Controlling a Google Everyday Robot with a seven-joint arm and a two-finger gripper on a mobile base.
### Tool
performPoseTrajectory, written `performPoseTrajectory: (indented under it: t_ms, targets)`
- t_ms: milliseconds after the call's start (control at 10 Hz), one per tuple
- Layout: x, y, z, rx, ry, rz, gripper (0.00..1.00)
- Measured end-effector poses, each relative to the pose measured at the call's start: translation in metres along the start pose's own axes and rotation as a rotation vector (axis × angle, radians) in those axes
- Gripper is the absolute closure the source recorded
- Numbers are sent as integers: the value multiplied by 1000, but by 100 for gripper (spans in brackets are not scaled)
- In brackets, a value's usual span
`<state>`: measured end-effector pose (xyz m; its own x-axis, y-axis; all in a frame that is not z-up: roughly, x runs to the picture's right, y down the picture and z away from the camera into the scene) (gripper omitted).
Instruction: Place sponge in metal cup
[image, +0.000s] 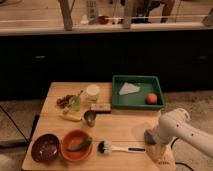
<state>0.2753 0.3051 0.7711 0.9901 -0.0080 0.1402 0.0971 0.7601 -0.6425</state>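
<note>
The table (125, 127) is pale wood, matt and smooth. At mid-frame the metal cup (90, 118) is dark grey with a dull shine. The green tray (138, 80) at upper right looks like plastic (a white cloth (129, 88) lies in it). At lower right, the gripper (151, 137) meets the soft, matt sponge (149, 136) below the glossy white arm (185, 131).
</note>
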Motion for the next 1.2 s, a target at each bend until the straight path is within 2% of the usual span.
performPoseTrajectory:
  t_ms: [500,1000,1100,1200]
  targets:
    - [18,-9,-10,25,-1,55,20]
    - [48,-12,-13,80,-5,195,21]
    - [51,-11,-12,82,-4,206,25]
    - [50,-9,-11,83,-3,204,36]
